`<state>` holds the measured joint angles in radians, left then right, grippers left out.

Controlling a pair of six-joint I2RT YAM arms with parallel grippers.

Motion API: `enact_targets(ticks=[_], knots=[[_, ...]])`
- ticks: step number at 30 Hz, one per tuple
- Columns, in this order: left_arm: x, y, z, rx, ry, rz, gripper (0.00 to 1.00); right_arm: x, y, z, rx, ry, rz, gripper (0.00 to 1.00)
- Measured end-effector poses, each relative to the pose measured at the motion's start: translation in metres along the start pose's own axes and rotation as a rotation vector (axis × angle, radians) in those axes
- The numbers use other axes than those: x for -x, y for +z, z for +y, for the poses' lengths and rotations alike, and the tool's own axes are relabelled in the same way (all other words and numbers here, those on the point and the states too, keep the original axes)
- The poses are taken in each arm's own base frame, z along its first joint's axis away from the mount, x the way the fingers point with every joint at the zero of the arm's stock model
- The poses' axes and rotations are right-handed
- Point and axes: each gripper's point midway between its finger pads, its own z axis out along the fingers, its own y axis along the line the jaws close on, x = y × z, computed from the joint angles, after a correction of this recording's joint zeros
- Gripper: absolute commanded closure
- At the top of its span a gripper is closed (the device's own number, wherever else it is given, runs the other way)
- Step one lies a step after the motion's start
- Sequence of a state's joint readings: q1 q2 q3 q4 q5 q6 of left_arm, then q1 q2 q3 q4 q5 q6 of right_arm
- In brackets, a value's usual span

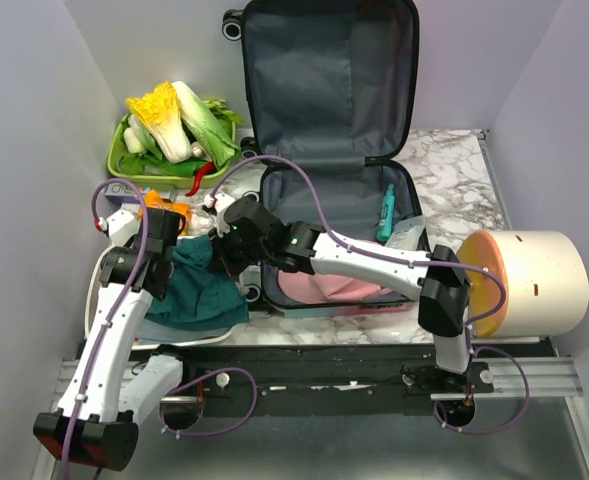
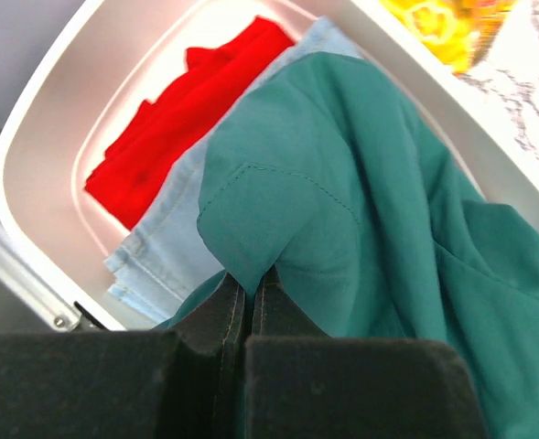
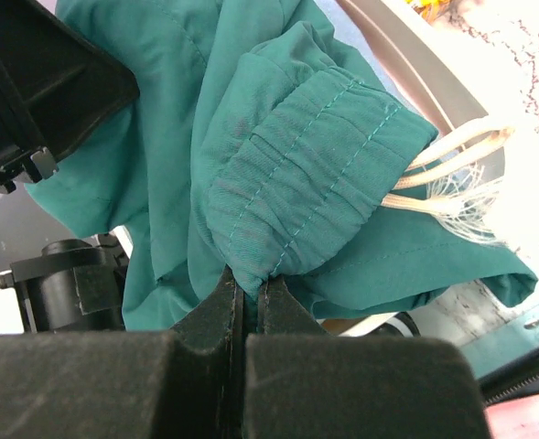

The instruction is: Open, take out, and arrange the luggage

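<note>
Closest to the lens in each wrist view are black fingers clamped together on cloth. The left gripper (image 2: 246, 302) pinches a fold of a teal garment (image 2: 361, 183), and the right gripper (image 3: 248, 293) pinches its gathered waistband, just beside the cream drawstrings (image 3: 452, 155). So both arms hold the one garment between them.

The suitcase (image 1: 324, 80) lies open in the middle of the marble table (image 1: 454, 170). Its lid is propped against the back wall, and the lower half sits just right of the two grippers.

This looks like the take-out-and-arrange step, with the garment out of the case and hanging over the white basin (image 2: 59, 119). The next move likely calls for both arms to lower it together into the basin, spread it flat and let go at the same time, so neither drags it askew.

The left wrist view shows a red cloth (image 2: 187, 119) and a pale blue cloth (image 2: 159, 238) lying in the basin. The overhead view shows a pink garment (image 1: 324, 290) and a teal tube (image 1: 386, 215) in the suitcase. From that I judge the unpacking to be unfinished.
</note>
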<state>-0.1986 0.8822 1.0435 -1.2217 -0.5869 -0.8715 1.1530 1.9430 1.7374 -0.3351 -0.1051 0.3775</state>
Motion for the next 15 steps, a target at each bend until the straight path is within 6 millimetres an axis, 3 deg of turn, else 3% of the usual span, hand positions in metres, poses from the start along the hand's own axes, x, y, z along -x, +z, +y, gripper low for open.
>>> enact_targets(ticks=[3,14,15], knots=[[-0.003,0.010,0.013,0.071,-0.013,0.025,1.00,-0.007,0.008,0.002,0.010,0.015,0.018,0.99],[0.012,0.009,0.035,0.145,-0.041,0.008,0.99,-0.015,0.025,0.025,0.069,0.028,0.035,0.99],[0.011,0.011,0.035,0.154,-0.034,0.015,0.90,-0.017,0.027,0.024,0.068,0.032,0.038,0.99]])
